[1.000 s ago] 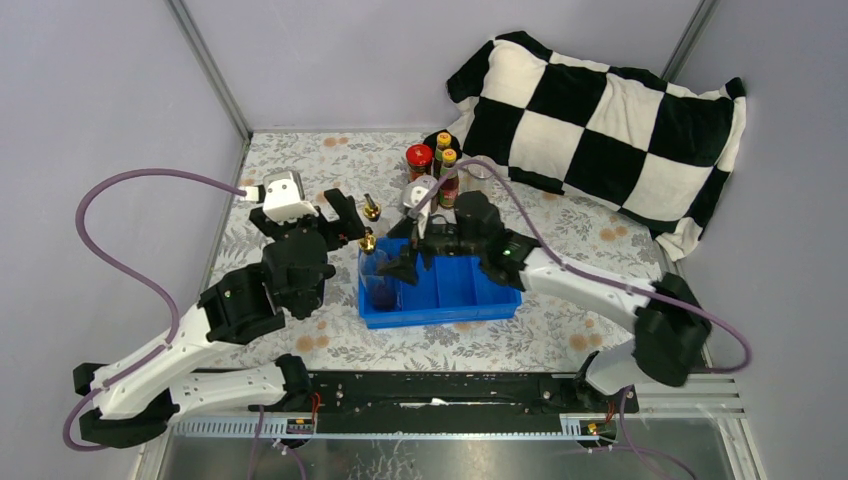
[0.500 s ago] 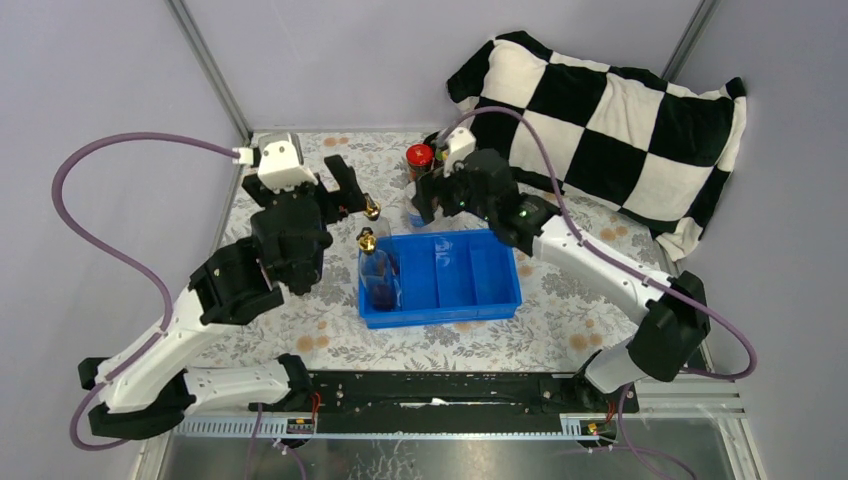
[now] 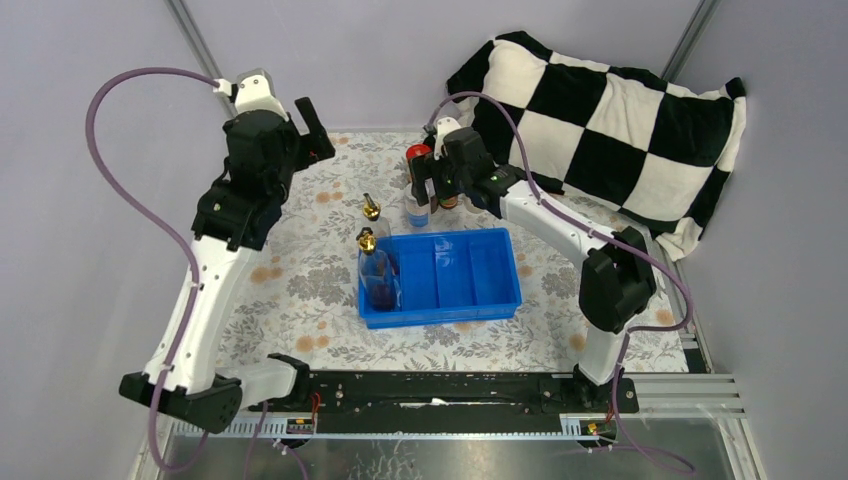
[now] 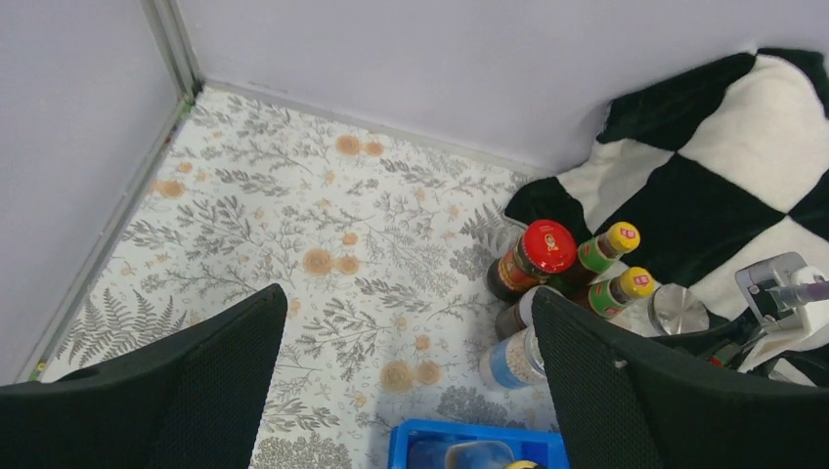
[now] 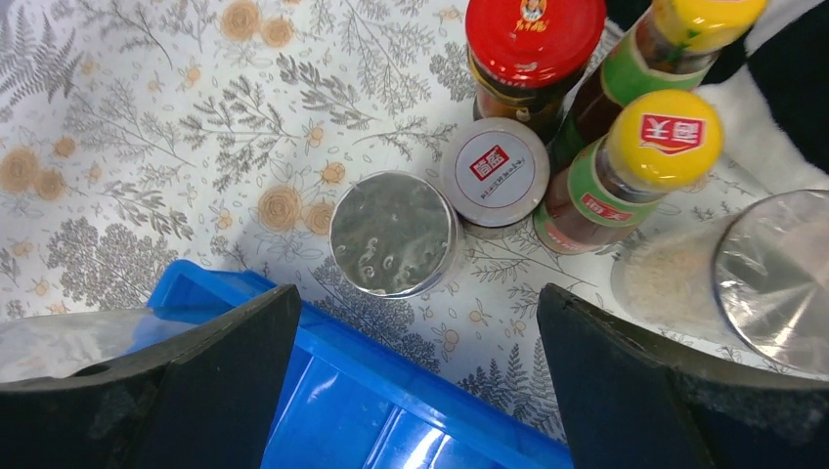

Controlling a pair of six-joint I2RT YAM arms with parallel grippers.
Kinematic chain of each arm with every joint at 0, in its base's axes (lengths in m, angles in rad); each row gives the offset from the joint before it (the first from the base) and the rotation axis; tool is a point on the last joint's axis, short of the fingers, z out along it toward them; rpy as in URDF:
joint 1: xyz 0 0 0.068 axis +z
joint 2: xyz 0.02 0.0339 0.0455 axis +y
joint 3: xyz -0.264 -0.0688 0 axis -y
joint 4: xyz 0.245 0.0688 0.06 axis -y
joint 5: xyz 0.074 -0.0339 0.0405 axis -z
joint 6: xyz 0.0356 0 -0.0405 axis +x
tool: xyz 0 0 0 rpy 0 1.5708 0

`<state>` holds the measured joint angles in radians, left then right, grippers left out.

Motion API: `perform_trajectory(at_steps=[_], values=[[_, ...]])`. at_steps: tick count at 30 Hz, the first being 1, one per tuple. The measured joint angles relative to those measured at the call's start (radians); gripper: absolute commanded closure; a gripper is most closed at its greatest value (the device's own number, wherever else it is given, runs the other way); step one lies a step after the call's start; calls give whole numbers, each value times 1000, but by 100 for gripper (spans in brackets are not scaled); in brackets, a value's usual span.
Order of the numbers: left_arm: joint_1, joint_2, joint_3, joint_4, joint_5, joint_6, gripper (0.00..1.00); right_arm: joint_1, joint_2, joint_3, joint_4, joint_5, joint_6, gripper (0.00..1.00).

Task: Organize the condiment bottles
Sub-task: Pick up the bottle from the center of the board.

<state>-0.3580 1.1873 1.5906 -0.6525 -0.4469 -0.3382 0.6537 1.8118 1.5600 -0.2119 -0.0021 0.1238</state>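
Observation:
One tall clear gold-spouted bottle [image 3: 377,270] stands in the left compartment of the blue tray [image 3: 440,318]. A second gold-spouted bottle [image 3: 372,212] stands just behind it in the same compartment. A cluster sits at the back: a red-lidded jar [image 5: 533,39], two yellow-capped sauce bottles [image 5: 670,132], a white-lidded jar [image 5: 494,171] and silver-lidded shakers [image 5: 393,233]. My right gripper [image 5: 418,293] hangs open above this cluster [image 3: 432,188], holding nothing. Raised high at the back left, my left gripper [image 3: 318,135] is open and empty, looking down on the red-lidded jar [image 4: 543,256] and the cluster.
A black-and-white checked pillow [image 3: 610,120] lies at the back right, touching the cluster. Grey walls close the back and left. The tray's middle and right compartments [image 3: 470,270] hold nothing. The floral cloth [image 3: 300,250] covers the table.
My right gripper has left the tray's left compartment and moved back over the bottle cluster. My left arm has risen and swung towards the back left. The gold-spouted bottles stay in the tray.

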Motion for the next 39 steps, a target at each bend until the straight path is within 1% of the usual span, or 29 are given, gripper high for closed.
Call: perform_trajectory(at_steps=[3,6,12,16,19,23,26,28,34,39], values=[[80,27,-18,6,114,-4,1,0,36,18,-9,-19,-6,2],[85,28,-77,8,176,-5,1,0,73,42,-24,-32,-16,1],[100,23,-157,14,220,-5,1,0,163,123,-46,-69,-34,1],[103,2,-218,19,229,-7,1,0,207,162,-53,-79,-40,8],[104,-6,-236,21,231,-7,1,0,238,195,-59,-89,-47,25],[104,-21,-242,25,231,-7,1,0,256,211,-69,-97,-51,40],[104,-34,-242,27,231,-7,2,1,257,216,-69,-95,-56,46],[104,-40,-242,28,231,-7,1,1,257,216,-69,-95,-57,47],[104,-55,-255,30,235,-8,2,4,253,214,-71,-87,-62,48],[104,-65,-269,30,241,-11,2,16,205,190,-106,-63,-76,48]])
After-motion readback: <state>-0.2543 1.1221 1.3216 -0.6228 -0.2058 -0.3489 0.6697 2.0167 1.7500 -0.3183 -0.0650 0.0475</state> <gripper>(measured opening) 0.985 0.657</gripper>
